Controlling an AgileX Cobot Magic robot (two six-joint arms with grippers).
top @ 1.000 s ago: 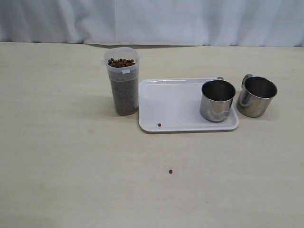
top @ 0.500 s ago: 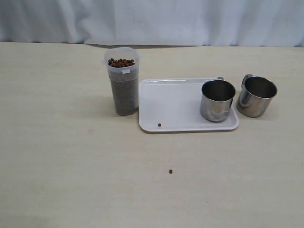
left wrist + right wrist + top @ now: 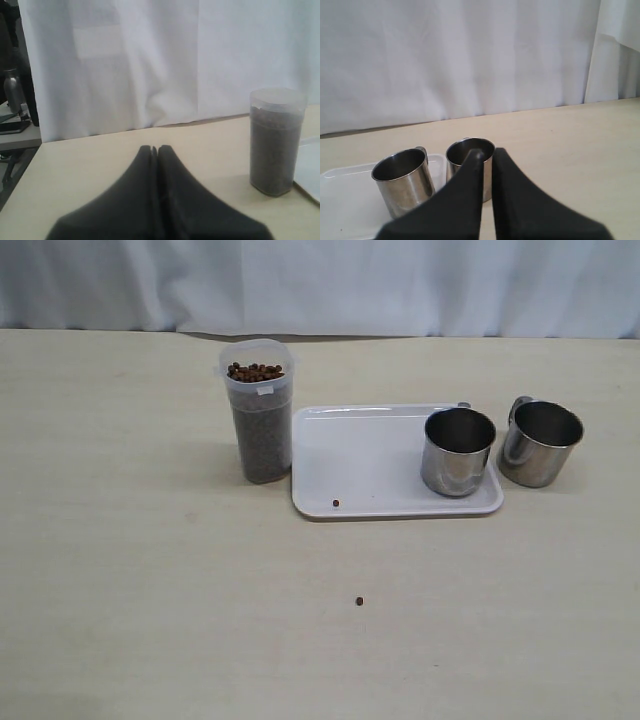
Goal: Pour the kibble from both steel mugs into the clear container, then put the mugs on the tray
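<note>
Left gripper: fingers pressed together, nothing pinched, held well above the table. Right gripper: fingers drawn together too, only a hairline gap, nothing between them, pointing at the steel mugs from a short way back and touching neither. Neither gripper shows in the exterior view. Count: two grippers, two mugs, one clear container, one tray, two loose pellets. The first mug stands upright on the tray at its right end, handle toward the back. The second mug stands upright on the table just beside the tray's right edge, off the tray, handle at its back left. Inside each, the exterior view shows bare steel only. From the right wrist view the first mug sits on the tray, and the second mug is partly hidden behind the fingers. The clear container stands upright just beside the tray's left edge; can't tell whether they touch. It is packed with kibble up to the open mouth. The left wrist view shows the same container, dark with pellets nearly to the top. One pellet lies on the tray near its front edge. The other pellet lies on the table, well in front of the tray.
</note>
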